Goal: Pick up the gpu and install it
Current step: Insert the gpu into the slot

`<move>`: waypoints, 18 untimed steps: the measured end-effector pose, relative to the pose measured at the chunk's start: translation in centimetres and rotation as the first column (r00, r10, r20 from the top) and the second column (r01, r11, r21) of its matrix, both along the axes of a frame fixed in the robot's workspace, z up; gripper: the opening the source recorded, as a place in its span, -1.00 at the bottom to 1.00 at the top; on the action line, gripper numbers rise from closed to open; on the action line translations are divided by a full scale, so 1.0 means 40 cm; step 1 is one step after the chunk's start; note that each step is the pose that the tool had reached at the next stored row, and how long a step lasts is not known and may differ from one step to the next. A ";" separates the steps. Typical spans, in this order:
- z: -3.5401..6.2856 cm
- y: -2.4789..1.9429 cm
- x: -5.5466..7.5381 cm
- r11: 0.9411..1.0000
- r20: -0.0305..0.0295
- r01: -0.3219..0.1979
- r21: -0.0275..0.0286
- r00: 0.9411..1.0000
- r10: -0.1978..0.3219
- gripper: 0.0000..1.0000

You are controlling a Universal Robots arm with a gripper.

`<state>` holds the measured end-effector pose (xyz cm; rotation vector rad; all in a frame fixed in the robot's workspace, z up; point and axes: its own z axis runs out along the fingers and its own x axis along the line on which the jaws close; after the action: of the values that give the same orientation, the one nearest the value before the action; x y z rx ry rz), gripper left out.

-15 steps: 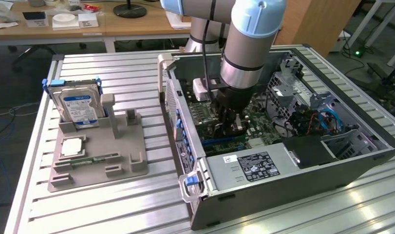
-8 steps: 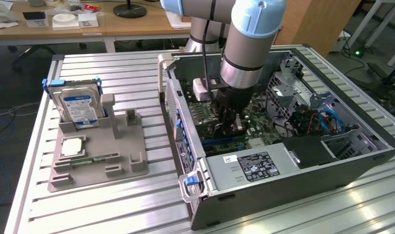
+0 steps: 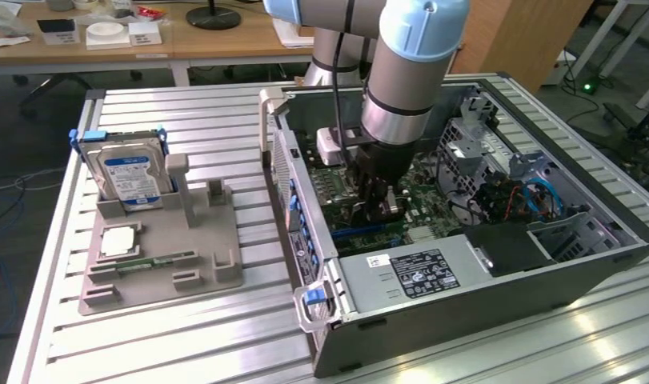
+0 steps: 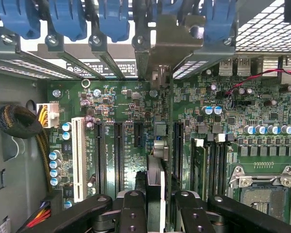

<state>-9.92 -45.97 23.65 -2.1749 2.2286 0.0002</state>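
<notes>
My gripper [image 3: 375,202] reaches down into the open computer case [image 3: 484,276], over the green motherboard [image 3: 426,212]. It is shut on the gpu [image 3: 385,210], a thin dark card held on edge. From the wrist camera, the black fingers [image 4: 131,213] clamp the gpu [image 4: 156,174] from both sides. The card runs straight away from the gripper, along the motherboard [image 4: 126,111] among the black expansion slots. Its silvery bracket [image 4: 167,46] stands at the rear slot openings, under the blue clips [image 4: 111,19]. Whether its edge sits in a slot is hidden.
A grey fixture [image 3: 196,264] on the exterior view's left holds a blue-labelled hard drive [image 3: 132,178], a green memory stick [image 3: 154,262] and a square chip [image 3: 119,240]. Inside the case are a power supply [image 3: 415,274], a white slot [image 4: 78,155], a CPU socket [image 4: 262,194] and a sleeved cable bundle [image 4: 17,121].
</notes>
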 end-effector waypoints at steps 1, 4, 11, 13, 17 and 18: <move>0.000 0.000 0.000 1.000 0.000 0.000 0.000 1.000 0.000 -0.45; -0.002 0.000 0.000 1.000 0.000 0.000 0.000 1.000 0.000 -0.45; -0.004 0.000 0.000 1.000 0.000 0.000 0.000 1.000 0.000 -0.45; -0.005 0.000 0.000 1.000 0.000 0.000 0.000 1.000 0.000 -0.45; -0.008 0.000 0.000 1.000 0.000 0.000 0.000 1.000 0.000 -0.45; -0.008 0.000 0.000 1.000 0.000 0.000 0.000 1.000 0.000 -0.45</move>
<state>-9.92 -45.97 23.31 -2.1749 2.2286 0.0004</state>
